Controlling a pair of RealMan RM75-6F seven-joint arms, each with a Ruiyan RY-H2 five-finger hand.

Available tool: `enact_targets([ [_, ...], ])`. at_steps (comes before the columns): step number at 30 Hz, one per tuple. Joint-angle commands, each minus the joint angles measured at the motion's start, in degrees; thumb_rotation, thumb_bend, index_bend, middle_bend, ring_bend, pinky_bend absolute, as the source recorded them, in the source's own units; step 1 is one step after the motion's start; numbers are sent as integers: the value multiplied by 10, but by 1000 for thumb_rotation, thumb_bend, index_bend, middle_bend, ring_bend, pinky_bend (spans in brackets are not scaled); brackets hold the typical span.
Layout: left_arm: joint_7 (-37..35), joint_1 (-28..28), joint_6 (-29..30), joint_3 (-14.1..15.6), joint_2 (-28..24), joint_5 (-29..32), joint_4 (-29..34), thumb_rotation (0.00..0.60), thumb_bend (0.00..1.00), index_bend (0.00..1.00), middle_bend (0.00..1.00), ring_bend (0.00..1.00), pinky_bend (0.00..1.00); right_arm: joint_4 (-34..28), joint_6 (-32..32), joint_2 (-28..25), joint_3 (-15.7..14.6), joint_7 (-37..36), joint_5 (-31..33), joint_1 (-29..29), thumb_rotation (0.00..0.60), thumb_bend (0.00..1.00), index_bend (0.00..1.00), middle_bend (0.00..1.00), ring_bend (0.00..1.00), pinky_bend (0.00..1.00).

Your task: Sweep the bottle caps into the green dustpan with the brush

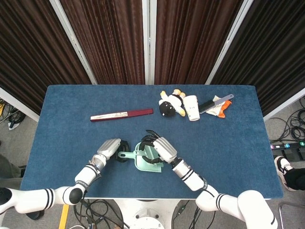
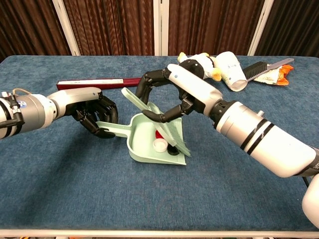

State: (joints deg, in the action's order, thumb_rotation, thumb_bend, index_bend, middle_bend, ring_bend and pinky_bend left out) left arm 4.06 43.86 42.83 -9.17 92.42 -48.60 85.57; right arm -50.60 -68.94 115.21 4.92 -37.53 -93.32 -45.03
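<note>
Bottle caps are seen inside the green dustpan, so sweeping appears nearly done. The brush is gripped by the right hand with fingers curled round it; the dustpan handle is clasped by the left hand.

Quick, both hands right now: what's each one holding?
Left hand: grips the green dustpan by its handle.
Right hand: holds the brush, bristles down in the pan.

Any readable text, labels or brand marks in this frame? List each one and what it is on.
None can be read.
Red flat box: pale label, print too small to read.
Orange packet: markings blurred.
White cup: no print visible.
Green dustpan, brush, caps: no lettering visible.
</note>
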Motion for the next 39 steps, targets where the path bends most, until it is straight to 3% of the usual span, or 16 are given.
enact_targets([
  [1,-5,0,-5,-1,0,0,0,600,335,623,575,448,452,-3,1,3,1,-1,-3,-6,600,628,793,612,257,77],
  [10,-4,-4,5,6,1,-11,1,600,334,623,574,448,452,-15,-8,20,10,14,-7,-18,600,627,791,610,257,63],
  [15,-3,-5,13,0,0,-2,-3,600,334,619,567,448,452,-34,-33,-1,20,18,-9,-14,600,623,789,611,257,62],
  [22,-6,-9,23,-7,-5,5,-8,600,330,532,480,406,450,-91,-49,-87,28,48,-2,3,600,619,783,611,253,60],
  [27,-7,-10,21,-6,-7,4,-9,600,263,314,303,220,416,-122,-20,-166,16,90,13,19,600,619,781,610,237,50],
  [35,-7,-19,43,-9,-11,-9,-4,600,251,235,210,101,240,-158,78,-258,-23,176,42,30,600,613,750,596,201,26],
  [39,-7,-31,76,-14,-28,-29,17,600,251,223,198,80,217,-162,118,-278,-39,216,50,30,600,586,707,558,162,2],
])
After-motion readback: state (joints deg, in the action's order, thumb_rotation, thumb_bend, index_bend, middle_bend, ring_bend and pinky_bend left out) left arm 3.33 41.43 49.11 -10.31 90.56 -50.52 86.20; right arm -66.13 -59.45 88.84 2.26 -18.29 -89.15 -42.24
